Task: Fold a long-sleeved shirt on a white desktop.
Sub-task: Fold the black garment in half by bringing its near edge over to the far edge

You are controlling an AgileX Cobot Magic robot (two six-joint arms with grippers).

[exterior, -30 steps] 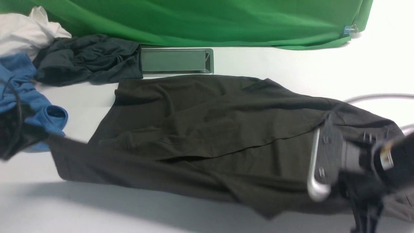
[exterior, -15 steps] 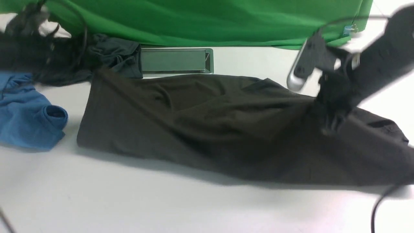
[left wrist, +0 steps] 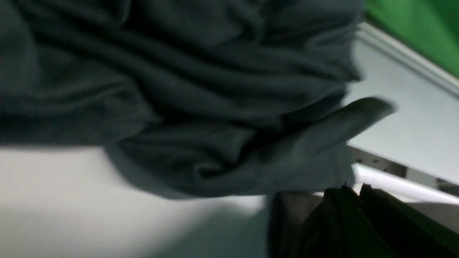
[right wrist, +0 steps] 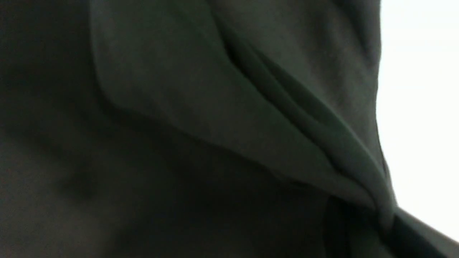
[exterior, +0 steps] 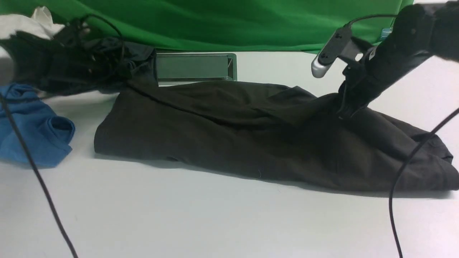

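Mid-fold, the shirt (exterior: 233,136) lies doubled lengthwise on the desk (exterior: 215,222). The left gripper (exterior: 122,74) pinches its far corner beside the hatch (exterior: 195,67); the right gripper (exterior: 344,110) is clamped on bunched cloth at the other end. Next, likely: lay the edge flat, release, fold crosswise.

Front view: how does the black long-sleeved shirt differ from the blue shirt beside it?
The black long-sleeved shirt spans most of the white desktop; the blue shirt is a small heap on the robot's left. The black one is stretched out long; the blue one is crumpled. The right gripper pinches the black one; no gripper holds the blue one. Both lie on the desktop.
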